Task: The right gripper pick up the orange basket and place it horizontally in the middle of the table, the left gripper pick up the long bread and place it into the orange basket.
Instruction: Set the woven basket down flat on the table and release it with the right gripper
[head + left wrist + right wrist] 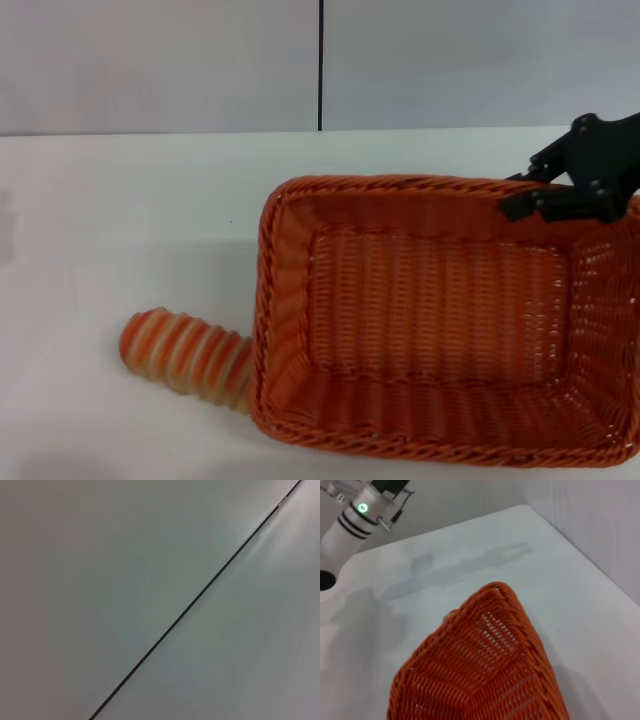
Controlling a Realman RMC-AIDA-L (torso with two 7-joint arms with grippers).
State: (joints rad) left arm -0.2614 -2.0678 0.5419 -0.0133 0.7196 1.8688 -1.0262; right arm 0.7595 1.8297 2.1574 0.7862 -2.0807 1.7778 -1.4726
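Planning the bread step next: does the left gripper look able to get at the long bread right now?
Probably yes, but awkwardly: the long bread lies uncovered on the table, though one end sits against the orange basket, which the right gripper holds at its rim.

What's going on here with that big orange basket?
The right gripper is at the far right corner of the orange basket, apparently gripping its braided rim. The basket looks tipped rather than flat on the white table. The long bread lies on the table beside the basket's left end, one end hidden behind the rim. Nothing is inside the basket. The left gripper is out of sight.
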